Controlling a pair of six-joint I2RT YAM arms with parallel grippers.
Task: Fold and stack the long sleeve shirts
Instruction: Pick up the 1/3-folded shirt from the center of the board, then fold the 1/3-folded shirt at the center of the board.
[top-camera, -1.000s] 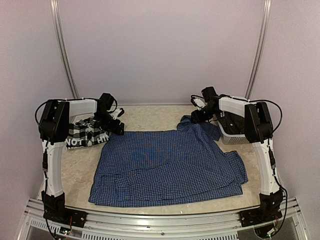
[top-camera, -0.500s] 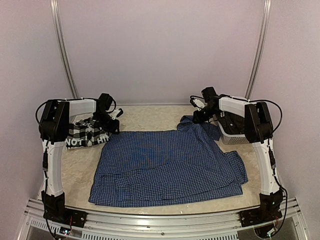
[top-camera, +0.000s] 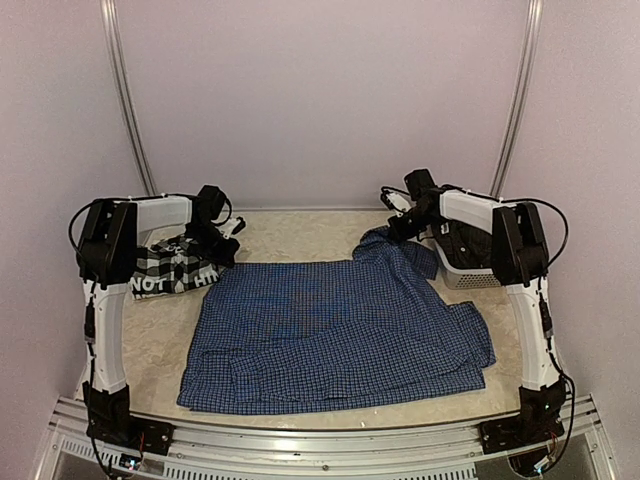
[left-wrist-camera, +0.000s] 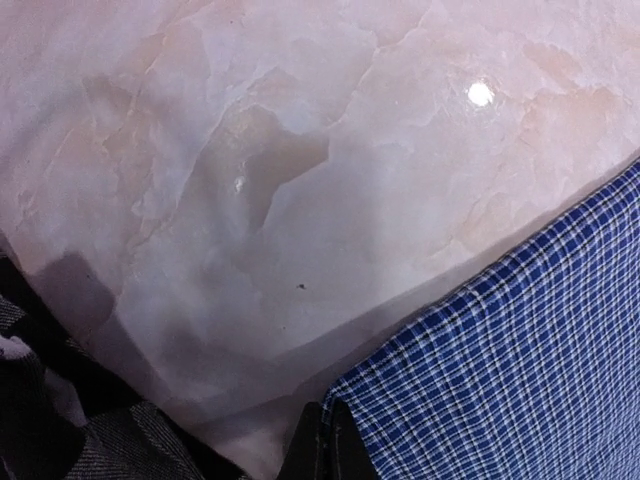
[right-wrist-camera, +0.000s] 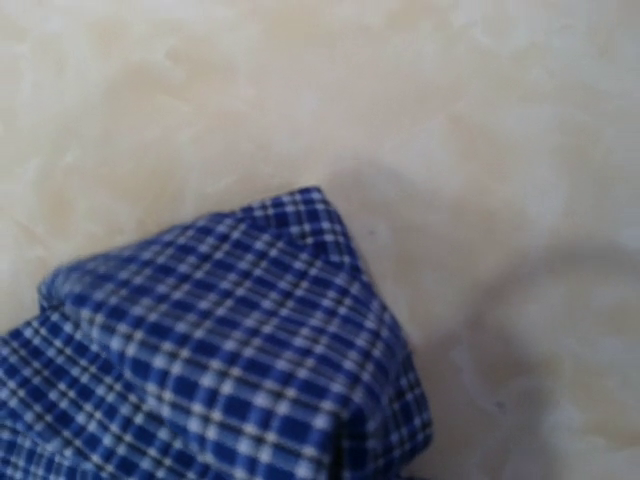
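White block letters on the plaid shirt

The black-and-white plaid shirt (top-camera: 168, 262), bunched at the far left of the table (top-camera: 300, 228), carries the only text that can be read. In the top view, white block capitals spell "NOT" along its near edge. Further right on the same shirt stands another white capital that reads as "H", and the strokes after it are lost in the folds. In the left wrist view a corner of this plaid shows a pale patch, cropped too closely to read.

Top view: high, from near edge, facing back wall (top-camera: 320, 100); I get whole worktop (top-camera: 300, 228). Wrist views: close, looking down; each shares blue shirt (top-camera: 335, 330) edge with top.
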